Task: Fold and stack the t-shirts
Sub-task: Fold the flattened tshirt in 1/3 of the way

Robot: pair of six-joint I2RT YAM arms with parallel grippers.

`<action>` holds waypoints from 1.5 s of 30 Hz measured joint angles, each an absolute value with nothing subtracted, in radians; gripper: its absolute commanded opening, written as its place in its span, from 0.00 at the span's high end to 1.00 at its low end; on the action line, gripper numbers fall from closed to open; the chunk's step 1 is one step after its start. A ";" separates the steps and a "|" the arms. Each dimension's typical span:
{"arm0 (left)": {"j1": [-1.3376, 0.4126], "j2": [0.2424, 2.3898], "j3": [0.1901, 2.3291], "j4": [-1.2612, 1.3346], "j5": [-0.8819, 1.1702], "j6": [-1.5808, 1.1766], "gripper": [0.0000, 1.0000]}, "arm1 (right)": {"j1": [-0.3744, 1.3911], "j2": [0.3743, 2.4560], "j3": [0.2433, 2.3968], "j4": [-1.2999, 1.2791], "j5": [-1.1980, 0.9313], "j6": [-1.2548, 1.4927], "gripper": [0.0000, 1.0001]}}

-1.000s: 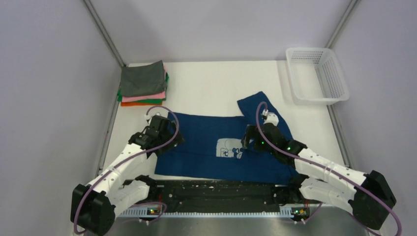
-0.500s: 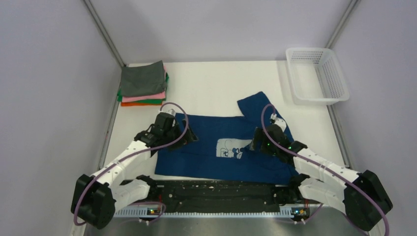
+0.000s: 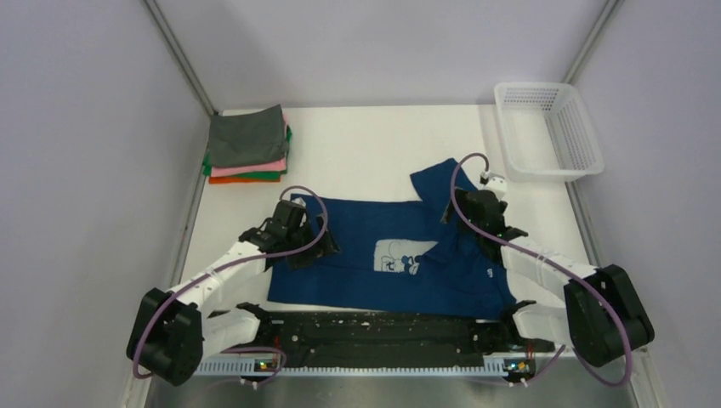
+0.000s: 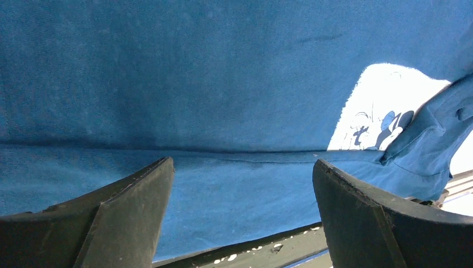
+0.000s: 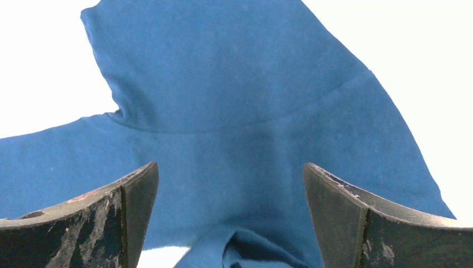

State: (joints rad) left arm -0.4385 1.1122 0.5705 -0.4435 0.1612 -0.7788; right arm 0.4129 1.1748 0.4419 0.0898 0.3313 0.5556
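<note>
While both arms are reaching low over the navy t-shirt (image 3: 374,255), which is lying spread across the lower centre of the top view, neither pincer is holding any cloth. The left gripper (image 4: 241,162) is standing wide apart over the shirt's left side, near a crease running across the fabric. The right gripper (image 5: 230,164) is likewise gaping wide above the sleeve (image 3: 442,183) that is pointing up and slightly left. The folded stack (image 3: 248,144) is sitting at the upper left of the table (image 3: 374,136), well apart from the shirt, and the basket (image 3: 548,127) is sitting at the upper right.

Risks, as judged:
- The cloth is bunching just right of the white print (image 3: 398,255), so a fold taken now is likely trapping that wrinkle.
- Jaws closing on one layer only, or unevenly between arms, are risking a skewed fold.
- The near hem is lying close to the black rail (image 3: 374,327) and is liable to be catching there.
</note>
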 measured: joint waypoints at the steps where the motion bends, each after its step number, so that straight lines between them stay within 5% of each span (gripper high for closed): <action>1: -0.439 1.112 0.570 -0.444 0.158 -0.779 0.01 | 0.396 1.197 0.463 0.087 0.323 0.543 0.01; 8: -0.439 1.099 0.566 -0.447 0.134 -0.775 0.01 | 0.385 1.132 0.559 -0.077 0.226 0.490 0.06; 13: -0.439 1.099 0.562 -0.448 0.130 -0.765 0.01 | 0.384 0.994 0.602 -0.407 0.197 0.524 0.20; 21: -0.439 1.101 0.561 -0.448 0.130 -0.756 0.01 | 0.384 1.051 0.562 -0.547 0.137 0.561 0.38; 36: -0.439 1.106 0.555 -0.448 0.115 -0.756 0.01 | 0.384 1.140 0.562 -0.486 0.186 0.559 0.96; 45: -0.439 1.111 0.554 -0.448 0.111 -0.756 0.01 | 0.384 1.234 0.575 -0.449 0.228 0.533 1.00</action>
State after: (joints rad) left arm -0.4385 1.1114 0.5545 -0.4484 0.1112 -0.7555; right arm 0.3840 1.2343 0.5755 -0.4488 0.2279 0.5331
